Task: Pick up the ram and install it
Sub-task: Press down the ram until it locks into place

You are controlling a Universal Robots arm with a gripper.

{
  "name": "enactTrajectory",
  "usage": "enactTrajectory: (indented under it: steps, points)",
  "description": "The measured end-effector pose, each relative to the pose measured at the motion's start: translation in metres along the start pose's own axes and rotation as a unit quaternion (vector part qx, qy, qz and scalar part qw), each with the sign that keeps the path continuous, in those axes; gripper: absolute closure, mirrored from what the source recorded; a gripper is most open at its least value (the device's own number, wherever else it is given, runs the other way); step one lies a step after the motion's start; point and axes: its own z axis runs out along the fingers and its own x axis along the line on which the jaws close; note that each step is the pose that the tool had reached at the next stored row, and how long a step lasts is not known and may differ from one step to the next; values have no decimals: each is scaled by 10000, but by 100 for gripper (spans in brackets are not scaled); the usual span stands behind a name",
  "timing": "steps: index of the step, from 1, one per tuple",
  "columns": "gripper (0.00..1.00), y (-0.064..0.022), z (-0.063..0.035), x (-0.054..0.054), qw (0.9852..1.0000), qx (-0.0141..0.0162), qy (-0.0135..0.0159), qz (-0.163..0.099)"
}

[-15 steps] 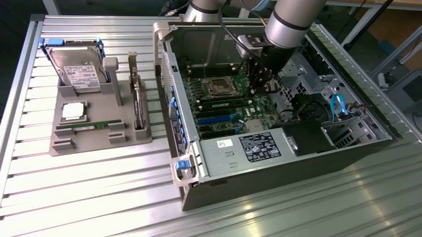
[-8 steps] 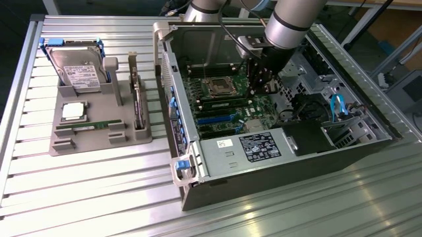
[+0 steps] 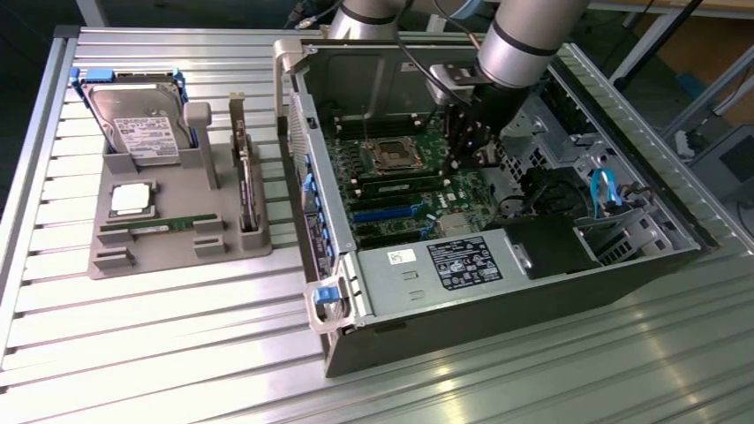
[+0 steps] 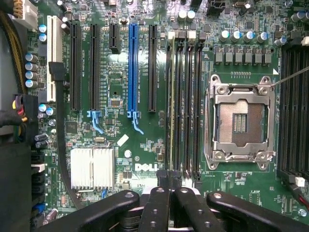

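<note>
Inside the open computer case [image 3: 495, 265], the gripper [image 4: 169, 181] hangs shut over the memory slots [image 4: 186, 101], one already filled by a ram stick [image 4: 171, 96]. The processor socket [image 4: 240, 123] flanks one side, expansion slots [image 4: 133, 67] the other; the case walls hem the arm [image 3: 524, 40].

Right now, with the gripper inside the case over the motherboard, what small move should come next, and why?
Probably a short, straight press down. The shut gripper sits over one end of the ram, which stands edge-on in a slot beside the empty processor socket; whether it is fully seated cannot be told.
</note>
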Motion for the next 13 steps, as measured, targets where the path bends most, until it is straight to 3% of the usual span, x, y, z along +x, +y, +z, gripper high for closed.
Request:
enactTrajectory:
  steps: [5, 13]
  points:
    - [90, -15, 3, 1, 10000, 0, -1, 0]
    - [90, -18, 89, 1, 10000, 0, 1, 0]
